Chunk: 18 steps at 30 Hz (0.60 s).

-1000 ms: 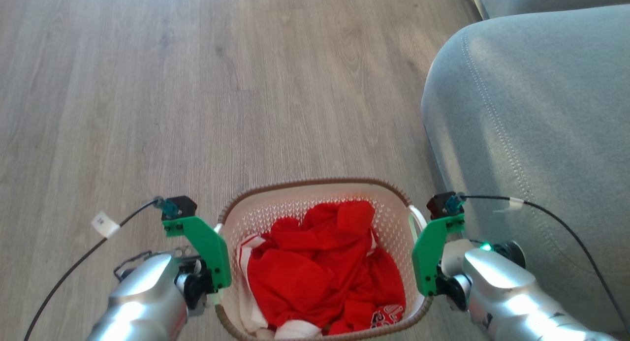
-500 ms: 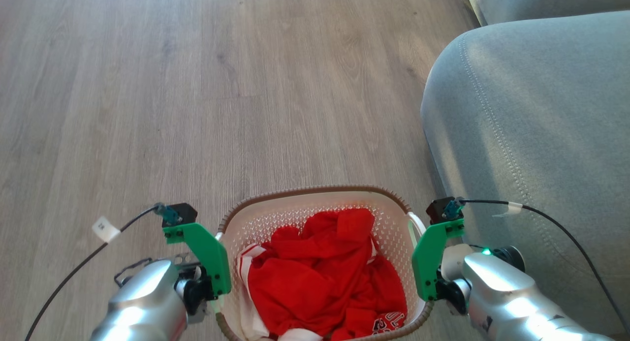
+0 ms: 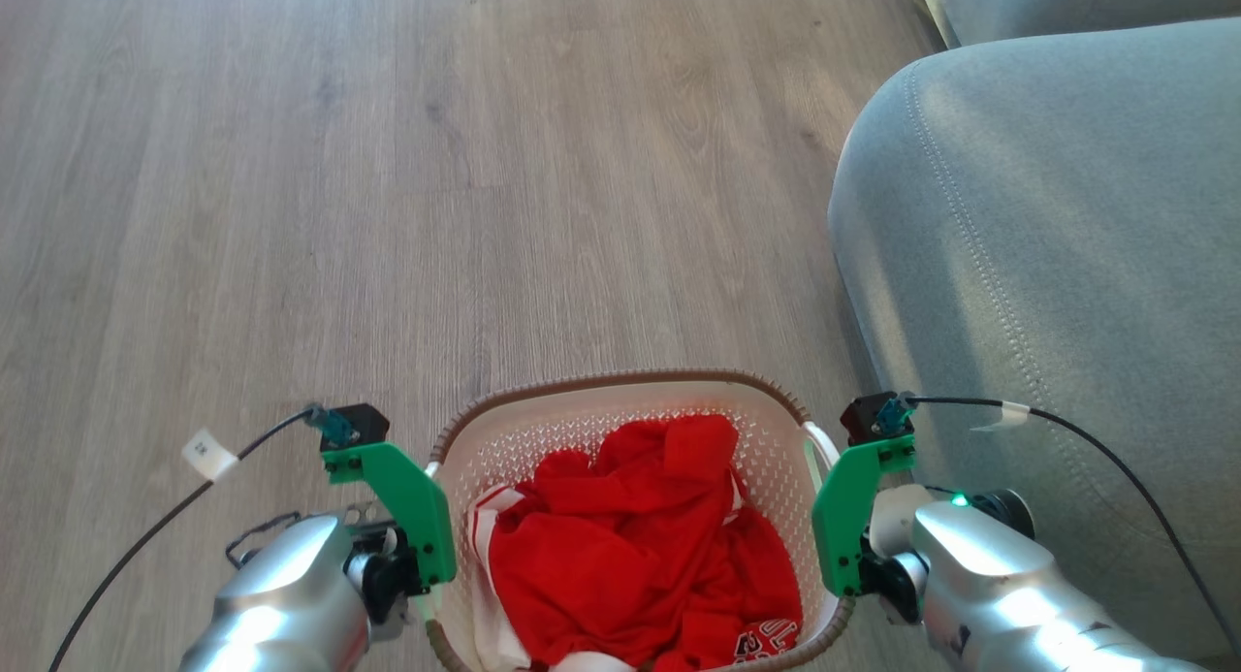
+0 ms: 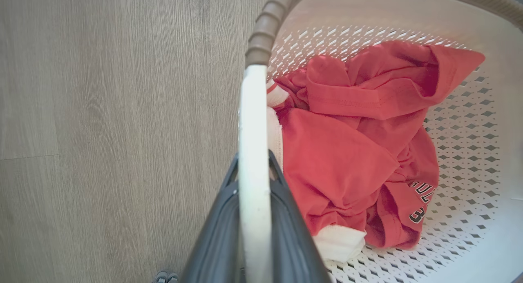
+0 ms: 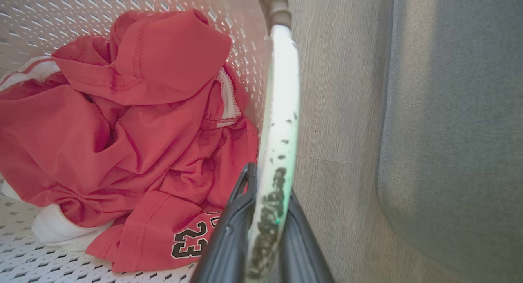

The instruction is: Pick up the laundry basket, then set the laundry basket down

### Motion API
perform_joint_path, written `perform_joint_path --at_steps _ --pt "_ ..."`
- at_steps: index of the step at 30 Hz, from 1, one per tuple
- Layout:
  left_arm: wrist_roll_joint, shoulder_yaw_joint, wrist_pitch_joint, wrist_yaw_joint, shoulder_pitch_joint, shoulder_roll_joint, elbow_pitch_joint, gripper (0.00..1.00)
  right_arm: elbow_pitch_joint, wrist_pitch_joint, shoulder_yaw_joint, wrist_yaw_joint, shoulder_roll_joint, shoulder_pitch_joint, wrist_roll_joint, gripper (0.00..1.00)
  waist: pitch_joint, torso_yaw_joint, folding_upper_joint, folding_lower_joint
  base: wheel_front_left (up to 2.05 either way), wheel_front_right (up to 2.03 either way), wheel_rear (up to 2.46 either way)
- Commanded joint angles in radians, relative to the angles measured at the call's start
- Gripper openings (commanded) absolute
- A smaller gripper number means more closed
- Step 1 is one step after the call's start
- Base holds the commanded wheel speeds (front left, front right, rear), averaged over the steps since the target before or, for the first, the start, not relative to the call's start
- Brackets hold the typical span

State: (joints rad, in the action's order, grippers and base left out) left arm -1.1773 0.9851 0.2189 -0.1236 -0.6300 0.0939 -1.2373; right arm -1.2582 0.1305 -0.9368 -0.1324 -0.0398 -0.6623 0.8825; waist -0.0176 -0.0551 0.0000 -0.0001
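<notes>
Two arms flank the laundry basket (image 3: 620, 381), left gripper (image 4: 253, 166) and right gripper (image 5: 267, 179) clamped on its handles (image 4: 253, 111). Grey sofa (image 3: 1047, 245) sits near the right arm.

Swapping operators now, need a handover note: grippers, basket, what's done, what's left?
Left gripper: jaws shut on the left handle of the laundry basket.
Right gripper: jaws shut on the right handle.
Basket is between both arms, red clothes inside, grey sofa on its right.
Done: both handles gripped; off the floor or not, cannot tell.
Left: set it down, release.
</notes>
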Motion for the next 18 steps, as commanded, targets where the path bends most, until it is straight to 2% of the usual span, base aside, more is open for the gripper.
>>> perform_joint_path --at_steps 1,18 --pt "-0.007 -0.025 -0.013 -0.007 -0.047 0.043 0.011 0.00 -0.003 -0.013 -0.010 0.002 -0.010 -0.016 0.001 0.00 -0.001 0.001 0.0000 0.0001 0.00 0.00 0.00" --pt "-0.023 -0.004 -0.038 -0.007 -0.059 0.046 0.007 0.00 -0.011 -0.029 -0.044 0.002 -0.010 -0.031 0.024 0.00 -0.012 0.003 0.0000 0.0001 0.00 0.00 0.00"
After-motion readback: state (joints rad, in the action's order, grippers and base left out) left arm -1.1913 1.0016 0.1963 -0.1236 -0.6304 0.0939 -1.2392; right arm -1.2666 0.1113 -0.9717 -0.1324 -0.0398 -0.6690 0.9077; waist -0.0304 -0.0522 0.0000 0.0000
